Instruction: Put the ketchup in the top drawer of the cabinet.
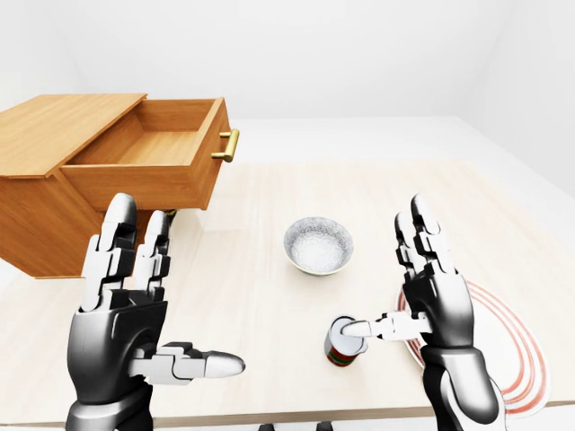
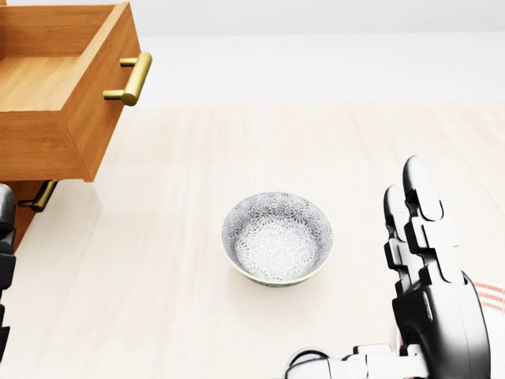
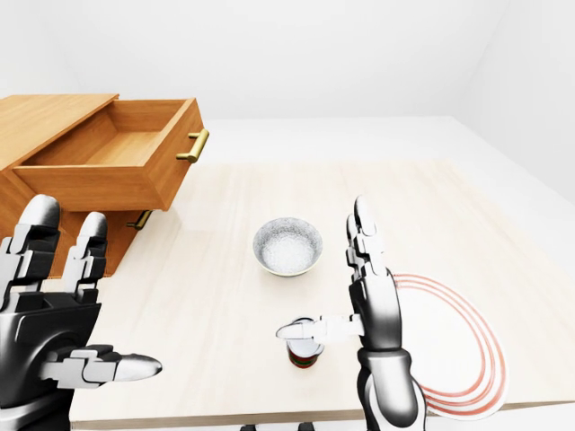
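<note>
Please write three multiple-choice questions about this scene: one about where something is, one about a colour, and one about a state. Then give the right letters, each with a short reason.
1. In the left-eye view, where does the can stand?
A. inside the drawer
B. on the table, left of the plate
C. inside the bowl

2. What colour are the rings on the plate?
A. red
B. blue
C. green

3. The top drawer is:
A. shut
B. pulled out and empty
C. pulled out and full

Answers: 1 B, it stands on the table below the bowl; 2 A, red rings on white; 3 B, its bare wooden floor shows.
</note>
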